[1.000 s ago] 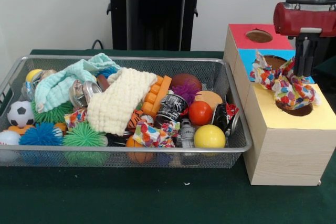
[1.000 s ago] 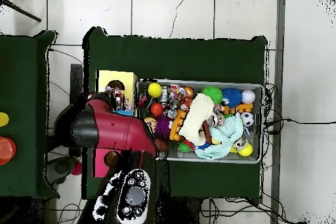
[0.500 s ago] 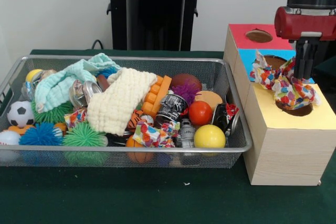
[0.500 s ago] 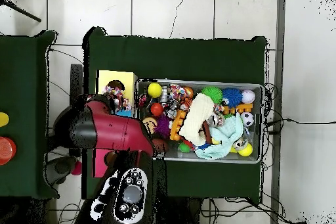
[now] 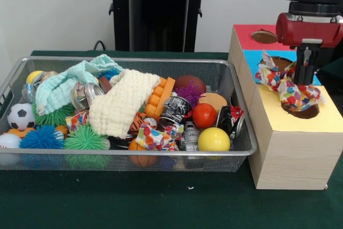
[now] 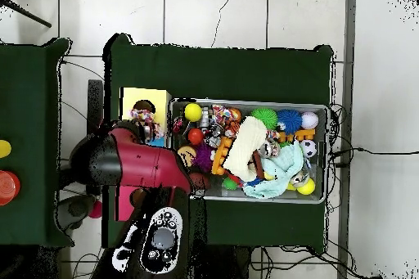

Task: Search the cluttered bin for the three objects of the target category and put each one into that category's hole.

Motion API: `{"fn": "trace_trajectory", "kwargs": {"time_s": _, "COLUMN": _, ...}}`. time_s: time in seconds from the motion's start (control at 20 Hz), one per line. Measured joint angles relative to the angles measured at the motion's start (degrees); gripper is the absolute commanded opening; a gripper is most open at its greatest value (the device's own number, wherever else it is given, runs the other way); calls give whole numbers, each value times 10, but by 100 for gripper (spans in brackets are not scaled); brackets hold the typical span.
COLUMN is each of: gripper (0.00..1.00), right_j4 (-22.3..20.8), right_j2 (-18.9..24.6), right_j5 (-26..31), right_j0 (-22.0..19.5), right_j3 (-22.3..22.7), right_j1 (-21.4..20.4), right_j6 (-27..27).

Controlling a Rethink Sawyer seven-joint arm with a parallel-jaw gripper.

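Gripper (image 5: 306,76) above the box (image 5: 292,148), over the blue and yellow sections; jaws' opening cannot be told, nothing clearly held. Patterned cloth (image 5: 292,90) draped on box top, one end at the yellow section's hole (image 5: 303,112), other end by the blue hole. Second patterned cloth (image 5: 153,137) in bin (image 5: 134,159) near front wall, beside yellow ball (image 5: 214,139). Bin on green counter (image 5: 161,202).
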Motion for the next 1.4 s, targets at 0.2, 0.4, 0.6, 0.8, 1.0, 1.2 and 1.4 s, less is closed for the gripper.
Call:
{"fn": "trace_trajectory", "kwargs": {"time_s": 0.2, "gripper": 0, "right_j4": -6, "right_j2": -4, "right_j5": 0, "right_j0": 0, "right_j3": 0, "right_j1": 6, "right_j6": 0}}
{"fn": "trace_trajectory", "kwargs": {"time_s": 0.4, "gripper": 0, "right_j4": -6, "right_j2": -6, "right_j5": 0, "right_j0": 0, "right_j3": 0, "right_j1": 10, "right_j6": 0}}
{"fn": "trace_trajectory", "kwargs": {"time_s": 0.6, "gripper": 0, "right_j4": -6, "right_j2": -6, "right_j5": -1, "right_j0": 0, "right_j3": 0, "right_j1": 12, "right_j6": 0}}
{"fn": "trace_trajectory", "kwargs": {"time_s": 0.8, "gripper": 0, "right_j4": -6, "right_j2": -6, "right_j5": -13, "right_j0": -1, "right_j3": 0, "right_j1": 16, "right_j6": 0}}
{"fn": "trace_trajectory", "kwargs": {"time_s": 1.0, "gripper": 0, "right_j4": -6, "right_j2": -6, "right_j5": -40, "right_j0": -2, "right_j3": 0, "right_j1": 23, "right_j6": 0}}
{"fn": "trace_trajectory", "kwargs": {"time_s": 1.2, "gripper": 0, "right_j4": -11, "right_j2": -3, "right_j5": -101, "right_j0": -9, "right_j3": 1, "right_j1": 32, "right_j6": 0}}
{"fn": "trace_trajectory", "kwargs": {"time_s": 1.4, "gripper": 0, "right_j4": -19, "right_j2": -1, "right_j5": -154, "right_j0": -16, "right_j3": 2, "right_j1": 40, "right_j6": 0}}
